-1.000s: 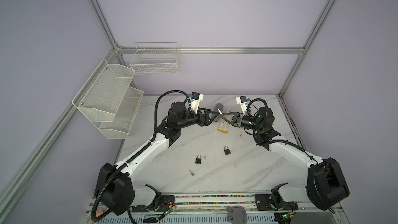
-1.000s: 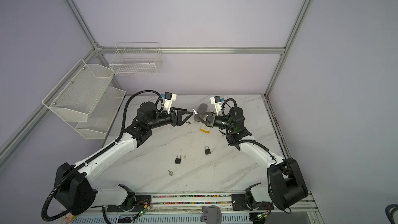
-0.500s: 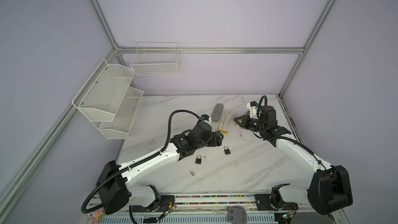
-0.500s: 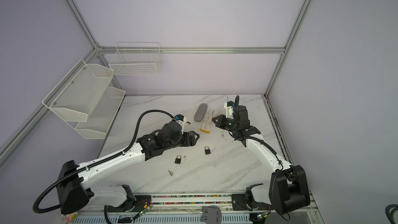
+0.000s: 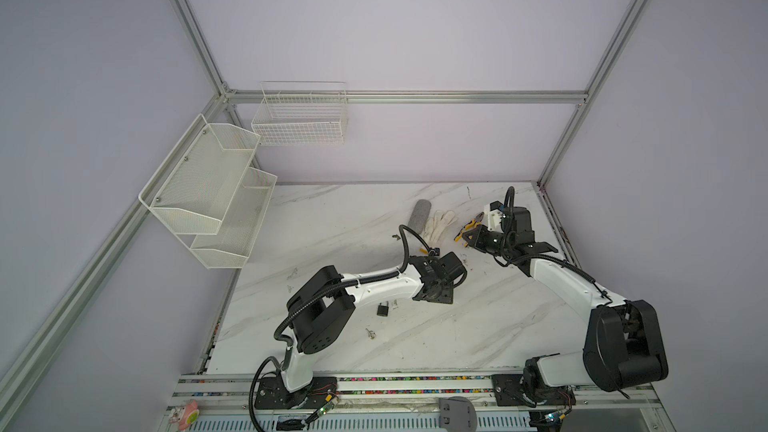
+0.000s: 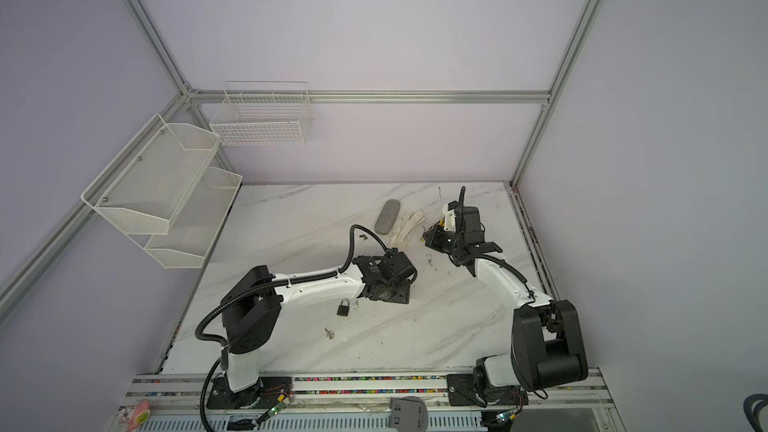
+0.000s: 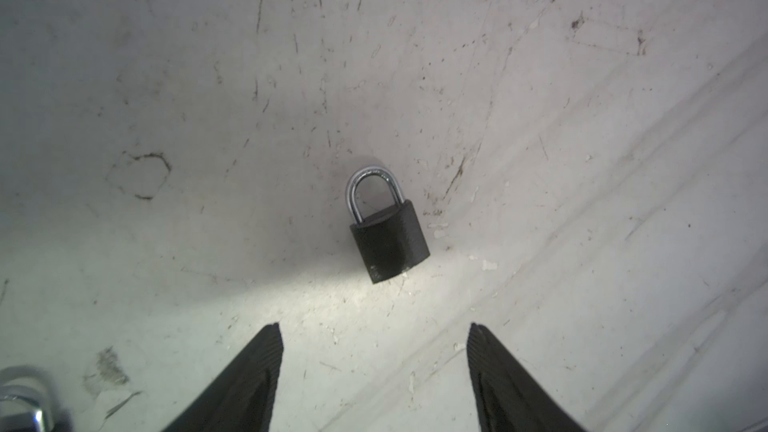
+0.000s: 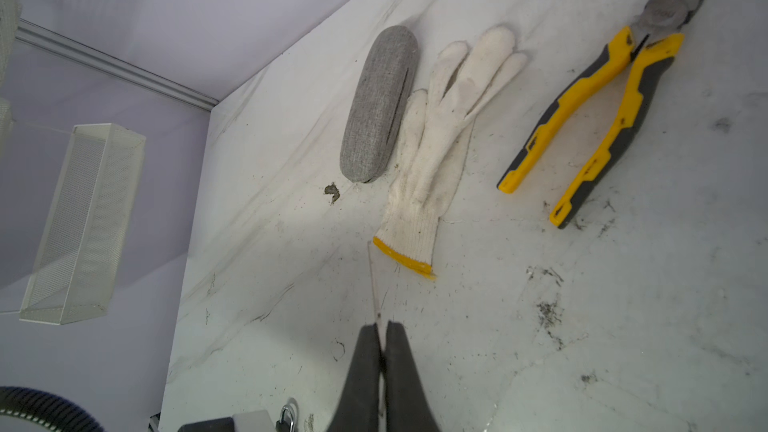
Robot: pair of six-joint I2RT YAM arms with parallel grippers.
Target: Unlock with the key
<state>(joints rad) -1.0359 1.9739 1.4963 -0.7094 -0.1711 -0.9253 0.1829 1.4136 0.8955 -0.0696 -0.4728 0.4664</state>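
Note:
Seen from the left wrist, a black padlock (image 7: 388, 238) with a silver shackle pushed in lies flat on the marble. My left gripper (image 7: 372, 326) hangs just above it, open, with nothing between the fingers. In both top views that gripper (image 5: 434, 295) points down at mid-table and hides this lock. A second padlock (image 5: 383, 309) (image 6: 343, 308) lies just left of it. My right gripper (image 8: 381, 324) (image 5: 465, 238) is shut on a thin metal blade (image 8: 374, 284), the key seen edge on. A small silvery key-like piece (image 5: 370, 332) lies nearer the front.
A grey case (image 8: 378, 101), a white glove (image 8: 440, 139) and yellow-handled pliers (image 8: 602, 118) lie at the back right, close to the right gripper. White mesh shelves (image 5: 208, 189) and a wire basket (image 5: 301, 118) hang on the left and back walls.
The left arm has come down from mid-air at the back to just over the padlock, its jaws a little narrower. The right arm has drawn back to the right, still shut.

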